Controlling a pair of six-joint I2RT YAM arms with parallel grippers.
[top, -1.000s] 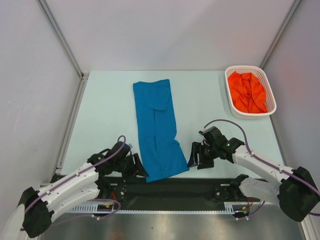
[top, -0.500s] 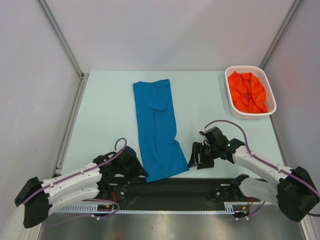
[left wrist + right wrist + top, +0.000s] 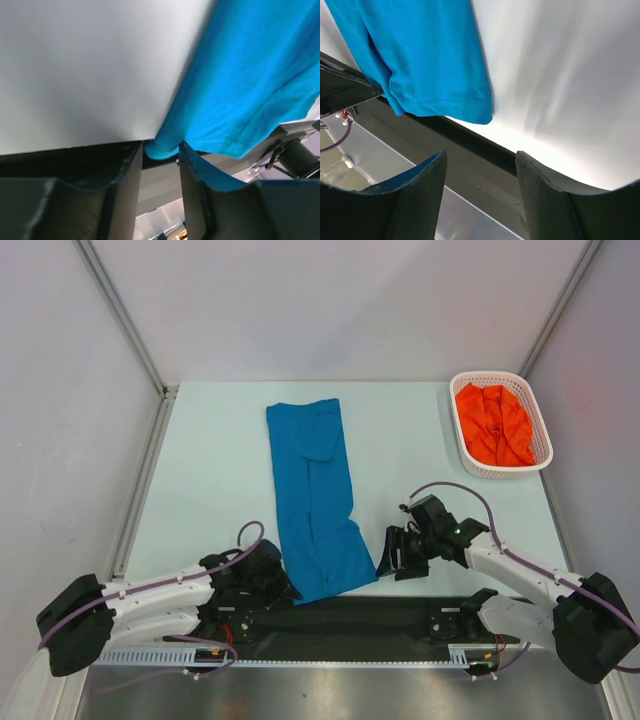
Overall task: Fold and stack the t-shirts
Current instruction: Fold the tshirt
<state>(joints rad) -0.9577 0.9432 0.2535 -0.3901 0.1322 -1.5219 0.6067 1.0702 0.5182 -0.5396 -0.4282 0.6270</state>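
Shirt (image 3: pixel 250 75): blue, lying on the table (image 3: pixel 90 65), corner fold bunched between the fingers (image 3: pixel 122 185).
Left gripper (image 3: pixel 161 162): jaws flank that fold; cloth is reflected on one finger.

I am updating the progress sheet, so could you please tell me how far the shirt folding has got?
Done: the blue t-shirt lies folded into a long strip. In hand: the left hand has its near-left corner between its fingers; the right hand is open beside the near-right corner, apart from it. Left: folding the strip shorter, then the orange t-shirt, crumpled in the basket, and stacking.
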